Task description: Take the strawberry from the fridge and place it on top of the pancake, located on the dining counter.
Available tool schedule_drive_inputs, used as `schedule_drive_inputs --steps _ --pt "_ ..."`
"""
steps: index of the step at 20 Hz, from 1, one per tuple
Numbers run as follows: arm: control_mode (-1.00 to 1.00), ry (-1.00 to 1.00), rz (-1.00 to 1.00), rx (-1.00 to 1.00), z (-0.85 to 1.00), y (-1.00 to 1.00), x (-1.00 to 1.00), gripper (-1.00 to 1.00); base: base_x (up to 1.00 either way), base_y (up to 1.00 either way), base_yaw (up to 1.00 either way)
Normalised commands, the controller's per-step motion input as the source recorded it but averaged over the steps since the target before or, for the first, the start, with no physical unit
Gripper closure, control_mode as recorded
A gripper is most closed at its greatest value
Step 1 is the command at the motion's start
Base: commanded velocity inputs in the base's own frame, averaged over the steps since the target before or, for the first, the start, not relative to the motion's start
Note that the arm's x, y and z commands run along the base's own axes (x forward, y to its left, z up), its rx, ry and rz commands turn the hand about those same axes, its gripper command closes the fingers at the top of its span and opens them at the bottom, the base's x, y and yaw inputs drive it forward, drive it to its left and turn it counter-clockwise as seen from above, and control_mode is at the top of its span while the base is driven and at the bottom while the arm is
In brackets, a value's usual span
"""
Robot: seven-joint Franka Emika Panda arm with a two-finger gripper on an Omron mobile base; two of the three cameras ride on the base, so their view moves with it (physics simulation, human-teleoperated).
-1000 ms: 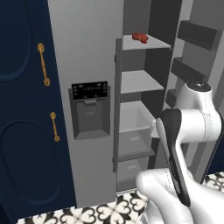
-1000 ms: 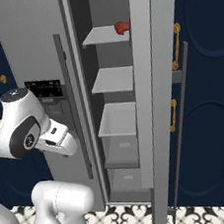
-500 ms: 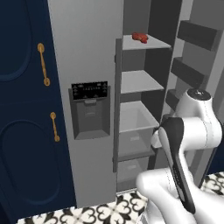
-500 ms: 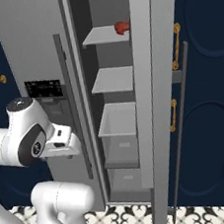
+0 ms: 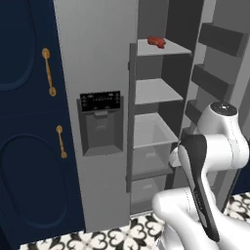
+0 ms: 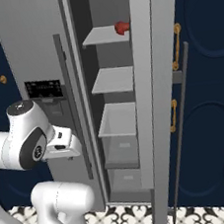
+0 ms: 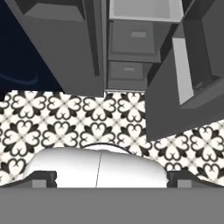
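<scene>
End effector (image 7: 112,177) is wide and empty, low by the fridge (image 5: 97,73), so I should raise it to the top shelf (image 6: 105,35) and approach the strawberry (image 6: 121,27) slowly.

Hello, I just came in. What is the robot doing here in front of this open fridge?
The robot arm stands before the fridge, whose right door is open. A strawberry lies on the top shelf, untouched. The arm is folded low, well below that shelf, and its hand camera looks down at the drawers and the patterned floor. Its tool is open and holds nothing, so the strawberry is not yet picked.
</scene>
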Motion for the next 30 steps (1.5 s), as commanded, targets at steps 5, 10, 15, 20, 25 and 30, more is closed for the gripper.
schedule_drive_inputs --steps 5,10,15,20,25,30 --pt "1.0 0.0 0.0 0.0 0.0 0.0 0.0 -1.0 0.49 0.0 0.12" --pt "1.0 0.0 0.0 0.0 0.0 0.0 0.0 -1.0 0.69 0.0 0.08" --pt "1.0 0.0 0.0 0.0 0.0 0.0 0.0 -1.0 0.57 -0.18 -0.02" --pt "1.0 0.0 0.0 0.0 0.0 0.0 0.0 -1.0 0.66 -0.11 -0.23" --pt "1.0 0.0 0.0 0.0 0.0 0.0 0.0 -1.0 0.21 -0.23 -0.21" --pt "1.0 0.0 0.0 0.0 0.0 0.0 0.0 -1.0 0.0 -0.42 -0.15"
